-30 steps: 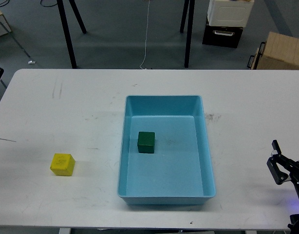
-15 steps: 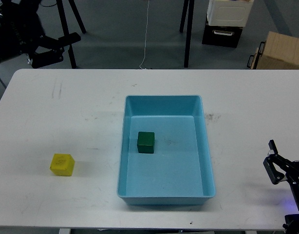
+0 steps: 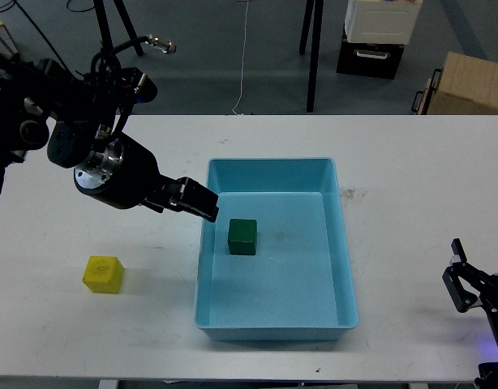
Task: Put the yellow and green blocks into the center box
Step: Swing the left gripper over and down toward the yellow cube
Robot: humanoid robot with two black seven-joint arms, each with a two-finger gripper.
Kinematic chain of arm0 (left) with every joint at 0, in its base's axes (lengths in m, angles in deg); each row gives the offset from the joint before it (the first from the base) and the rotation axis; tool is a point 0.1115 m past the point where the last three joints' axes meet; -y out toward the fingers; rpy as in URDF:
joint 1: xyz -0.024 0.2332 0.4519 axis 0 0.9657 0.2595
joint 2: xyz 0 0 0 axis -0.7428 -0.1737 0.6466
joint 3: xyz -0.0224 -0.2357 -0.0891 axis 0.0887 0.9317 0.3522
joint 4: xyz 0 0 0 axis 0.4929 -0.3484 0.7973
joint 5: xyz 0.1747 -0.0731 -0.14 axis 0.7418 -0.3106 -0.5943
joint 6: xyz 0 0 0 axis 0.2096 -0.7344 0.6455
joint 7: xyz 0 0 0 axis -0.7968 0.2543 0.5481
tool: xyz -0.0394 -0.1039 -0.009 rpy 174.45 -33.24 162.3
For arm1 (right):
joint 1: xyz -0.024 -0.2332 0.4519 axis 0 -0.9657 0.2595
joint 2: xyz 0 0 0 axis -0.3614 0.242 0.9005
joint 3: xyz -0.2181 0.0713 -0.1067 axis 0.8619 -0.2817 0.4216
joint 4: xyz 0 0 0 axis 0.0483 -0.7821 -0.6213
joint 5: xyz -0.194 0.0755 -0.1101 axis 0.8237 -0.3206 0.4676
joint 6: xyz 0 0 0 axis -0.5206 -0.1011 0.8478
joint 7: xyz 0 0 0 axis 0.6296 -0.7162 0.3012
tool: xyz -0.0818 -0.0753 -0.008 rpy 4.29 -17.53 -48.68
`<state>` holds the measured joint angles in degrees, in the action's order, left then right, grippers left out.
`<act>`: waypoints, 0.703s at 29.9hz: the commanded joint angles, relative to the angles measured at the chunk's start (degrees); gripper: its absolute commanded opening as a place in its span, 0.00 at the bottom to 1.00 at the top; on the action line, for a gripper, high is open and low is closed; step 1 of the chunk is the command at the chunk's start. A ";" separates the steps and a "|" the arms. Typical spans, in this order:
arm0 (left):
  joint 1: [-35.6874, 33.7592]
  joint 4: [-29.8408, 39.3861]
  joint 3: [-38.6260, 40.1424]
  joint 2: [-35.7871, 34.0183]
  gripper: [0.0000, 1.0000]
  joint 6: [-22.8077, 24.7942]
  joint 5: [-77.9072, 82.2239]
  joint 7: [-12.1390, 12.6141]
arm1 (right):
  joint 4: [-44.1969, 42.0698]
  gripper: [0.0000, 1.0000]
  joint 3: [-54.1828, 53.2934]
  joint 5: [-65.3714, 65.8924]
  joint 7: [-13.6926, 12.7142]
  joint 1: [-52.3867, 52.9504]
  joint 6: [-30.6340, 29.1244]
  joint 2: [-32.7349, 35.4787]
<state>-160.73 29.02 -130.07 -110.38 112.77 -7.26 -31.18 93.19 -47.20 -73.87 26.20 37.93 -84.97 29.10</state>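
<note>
The green block (image 3: 242, 237) lies inside the light blue center box (image 3: 274, 327), near its left wall. The yellow block (image 3: 103, 273) sits on the white table, left of the box. My left gripper (image 3: 197, 201) hangs over the box's left rim, just up and left of the green block and well right of the yellow block. Its dark fingers overlap, so I cannot tell them apart, and it holds nothing that I can see. My right gripper (image 3: 470, 285) is low at the table's right front edge, open and empty.
The table's (image 3: 411, 162) far edge borders a grey floor with black stand legs (image 3: 314, 57). A wooden cabinet (image 3: 468, 85) and a white and black case (image 3: 377, 36) stand behind on the right.
My left arm has swung in from the upper left corner and down over the table, and its gripper now reaches the box's left rim. The blocks and the right gripper have barely moved.
</note>
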 commanded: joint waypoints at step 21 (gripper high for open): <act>25.36 -20.59 -7.40 3.20 1.00 -5.84 5.32 -1.00 | -5.97 1.00 0.88 -0.22 -3.69 2.76 -1.78 0.52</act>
<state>-137.60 8.77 -137.55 -107.20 108.56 -1.93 -32.07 87.28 -46.42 -74.09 22.56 40.36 -86.86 29.58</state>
